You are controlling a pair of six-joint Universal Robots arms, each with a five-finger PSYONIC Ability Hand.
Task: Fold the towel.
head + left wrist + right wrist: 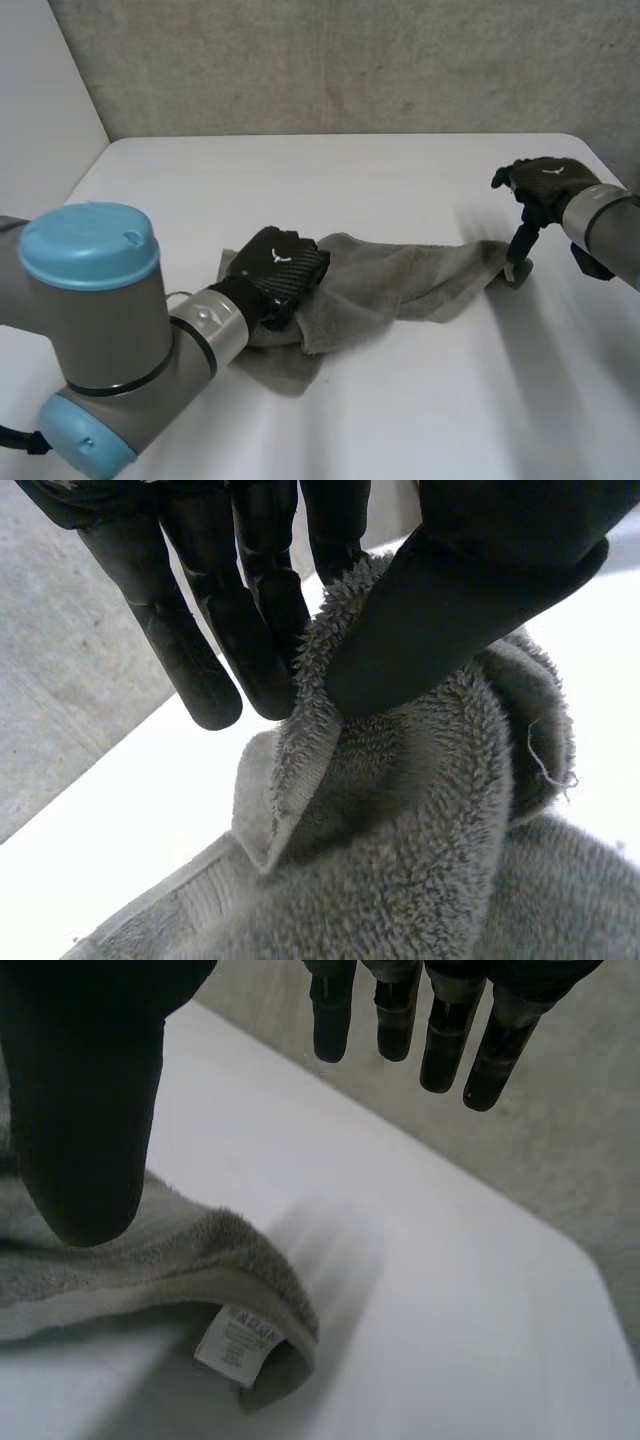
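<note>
here left hand (277, 266) pinches the fluffy grey towel (400, 280) at its hem; right hand (545, 181) hangs unclenched.

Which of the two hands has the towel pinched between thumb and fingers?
The left hand: it pinches a raised fold of the towel. The right hand is open, fingers straight, at the towel corner that bears the white label.

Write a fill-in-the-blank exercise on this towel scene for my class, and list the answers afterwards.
1. The left robot hand pinches the towel's edge between its fingers and its ___.
2. The towel corner beneath the open right robot hand bears a white sewn-in ___.
3. The towel lies crumpled on a white ___.
Missing words: thumb; label; table.
</note>
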